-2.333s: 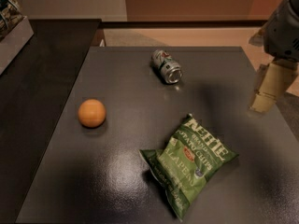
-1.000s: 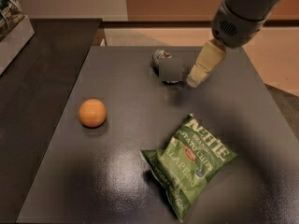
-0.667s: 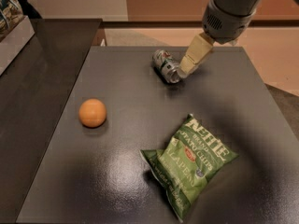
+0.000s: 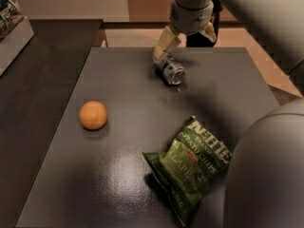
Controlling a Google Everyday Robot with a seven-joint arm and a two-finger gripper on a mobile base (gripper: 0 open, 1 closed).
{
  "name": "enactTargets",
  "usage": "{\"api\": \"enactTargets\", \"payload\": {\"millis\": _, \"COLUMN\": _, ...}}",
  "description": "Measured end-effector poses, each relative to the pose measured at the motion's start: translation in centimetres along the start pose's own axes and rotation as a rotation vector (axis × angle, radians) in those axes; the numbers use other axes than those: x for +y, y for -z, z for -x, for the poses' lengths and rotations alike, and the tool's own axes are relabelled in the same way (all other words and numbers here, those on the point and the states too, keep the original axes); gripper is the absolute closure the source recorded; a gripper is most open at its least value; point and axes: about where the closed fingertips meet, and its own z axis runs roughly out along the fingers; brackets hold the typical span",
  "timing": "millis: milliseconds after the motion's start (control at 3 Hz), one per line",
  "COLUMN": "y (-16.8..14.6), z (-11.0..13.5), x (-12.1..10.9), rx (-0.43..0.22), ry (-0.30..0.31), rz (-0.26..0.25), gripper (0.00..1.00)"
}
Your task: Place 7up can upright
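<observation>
The 7up can (image 4: 170, 71) lies on its side at the back middle of the dark table (image 4: 118, 175), with a shiny metal end facing the front right. My gripper (image 4: 184, 47) hangs just above and behind it, open, with nothing in it. The left cream finger (image 4: 166, 42) points down, its tip at the can's far end. The right finger (image 4: 209, 32) shows only in part behind the wrist.
An orange ball (image 4: 93, 115) sits at the table's left. A green Kettle chip bag (image 4: 190, 167) lies at the front right. My arm's grey body (image 4: 268, 175) fills the lower right corner. A dark side counter with a white box (image 4: 12, 30) stands at the left.
My gripper has moved from the table's right edge leftward and back until it stands over the can. The can, ball and bag lie where they were.
</observation>
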Motion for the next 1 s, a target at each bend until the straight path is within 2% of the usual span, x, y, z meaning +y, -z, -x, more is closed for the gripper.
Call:
{"api": "enactTargets", "payload": {"millis": 333, "y": 0.0, "z": 0.1, "x": 0.0, "rx": -0.003, "ry": 0.000, "rz": 0.000, "gripper": 0.00}}
{"api": "enactTargets", "payload": {"millis": 1000, "y": -1.9, "z": 2.3, "x": 0.9, "rx": 0.003, "ry": -0.042, "rz": 0.010, "gripper": 0.00}}
